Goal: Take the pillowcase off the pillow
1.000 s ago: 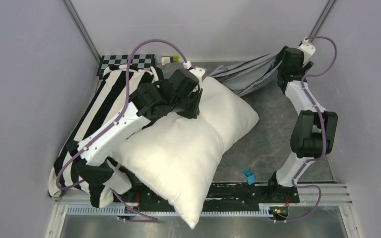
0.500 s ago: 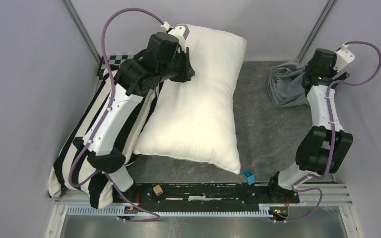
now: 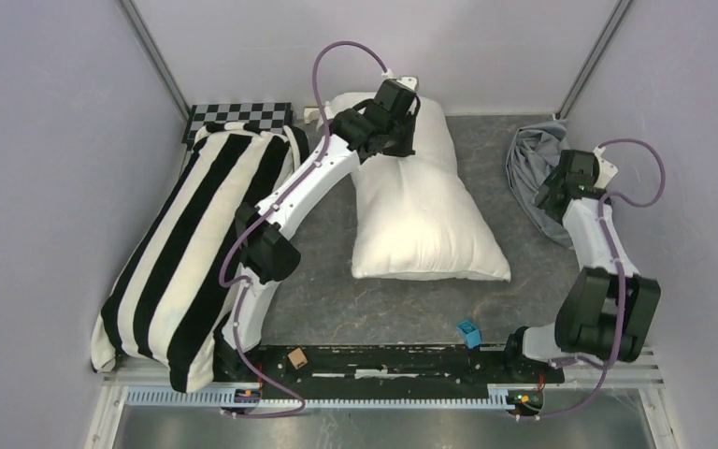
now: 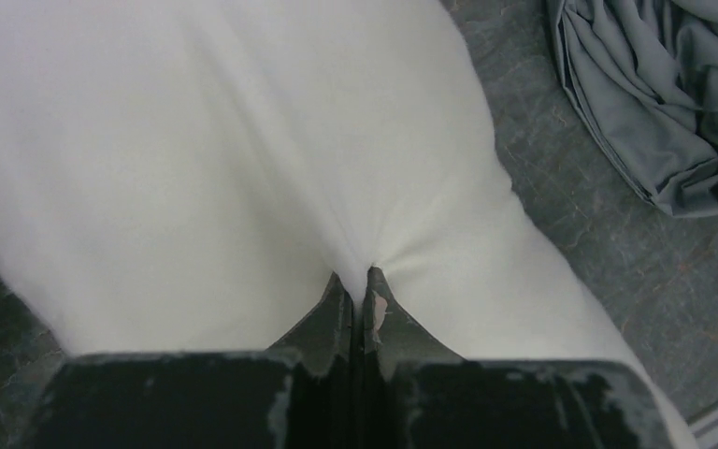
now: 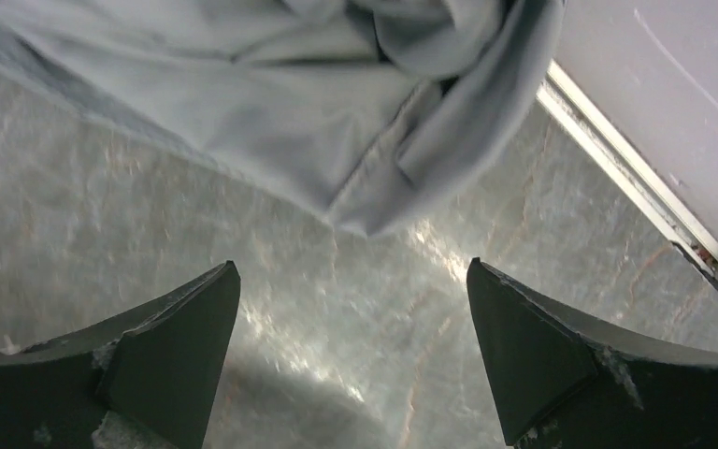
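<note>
Pillowcase of plain light blue-grey soft fabric (image 3: pixel 533 168) lies in a wrinkled heap on the dark grey mottled desk (image 3: pixel 327 299), at the far right corner, fully apart from the large plump white pillow (image 3: pixel 421 215). The pillow rests in the middle of the desk, its far end near the back wall. Beside it on the left lies a long black-and-white striped pillow (image 3: pixel 178 253), which is not part of this work.

The left tool (image 4: pixel 357 281) is clenched on a small fold of the white pillow near its far end; the cloth puckers around the tips. The right tool (image 5: pixel 351 271) is released, its jaws wide apart and holding nothing, just beside the edge of the pillowcase.

To my judgement the cover is already off, and what remains is to let the pillow go. To do this well, the left tool should first spread its jaws fully, then rise straight up, so the fold does not drag. The right tool should draw back without catching the loose cloth.
</note>
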Robot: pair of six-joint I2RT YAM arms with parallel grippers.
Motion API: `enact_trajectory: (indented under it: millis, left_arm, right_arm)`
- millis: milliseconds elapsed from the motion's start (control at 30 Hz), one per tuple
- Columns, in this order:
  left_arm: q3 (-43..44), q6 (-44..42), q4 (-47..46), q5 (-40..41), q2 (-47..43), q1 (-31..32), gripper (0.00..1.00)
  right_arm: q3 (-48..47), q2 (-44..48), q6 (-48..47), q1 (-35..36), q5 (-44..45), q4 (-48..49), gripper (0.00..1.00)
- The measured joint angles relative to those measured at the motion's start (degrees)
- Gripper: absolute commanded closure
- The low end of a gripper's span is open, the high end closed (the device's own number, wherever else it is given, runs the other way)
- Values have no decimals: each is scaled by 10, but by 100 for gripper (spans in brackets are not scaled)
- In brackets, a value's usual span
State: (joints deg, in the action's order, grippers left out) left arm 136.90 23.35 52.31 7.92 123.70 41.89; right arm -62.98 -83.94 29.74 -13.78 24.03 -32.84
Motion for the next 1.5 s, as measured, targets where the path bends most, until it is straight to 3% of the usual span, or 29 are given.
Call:
enact_trajectory:
  millis: [100, 133, 233, 267, 333, 467, 600, 733, 800, 1033, 1300, 1500]
  left_arm:
    - [12, 0, -23, -1, 24, -5, 97]
    - [12, 1, -29, -1, 26, -7, 92]
    - [1, 3, -65, -1, 20, -15, 26]
    - [-15, 7, -85, -3, 10, -17, 14]
    - [-54, 16, -113, -5, -19, -21, 1]
    - [-125, 23, -126, -3, -80, -21, 0]
    - [-256, 23, -141, 16, -170, -20, 0]
    - [-467, 15, -199, 35, -319, -20, 0]
    - [-607, 3, -257, 40, -435, -20, 0]
    - [-870, -47, -422, 85, -671, -20, 0]
    - [-1057, -121, -555, 220, -705, -20, 0]
    - [-1141, -178, -650, 275, -706, -70, 0]
  right_arm:
    - [66, 77, -23, 0, -27, 26, 2]
    - [92, 115, -31, 0, -40, 45, 2]
    - [150, 216, -47, 0, -79, 110, 2]
    - [167, 243, -52, 0, -94, 134, 2]
    - [198, 287, -65, 0, -134, 188, 2]
    - [250, 322, -98, 0, -237, 277, 2]
    - [299, 344, -122, 0, -313, 339, 2]
    - [345, 383, -137, 0, -342, 390, 2]
    - [368, 405, -139, 0, -346, 413, 2]
    - [474, 461, -139, 0, -350, 504, 2]
    - [622, 498, -174, 3, -313, 643, 2]
    - [623, 408, -254, 60, -256, 752, 2]
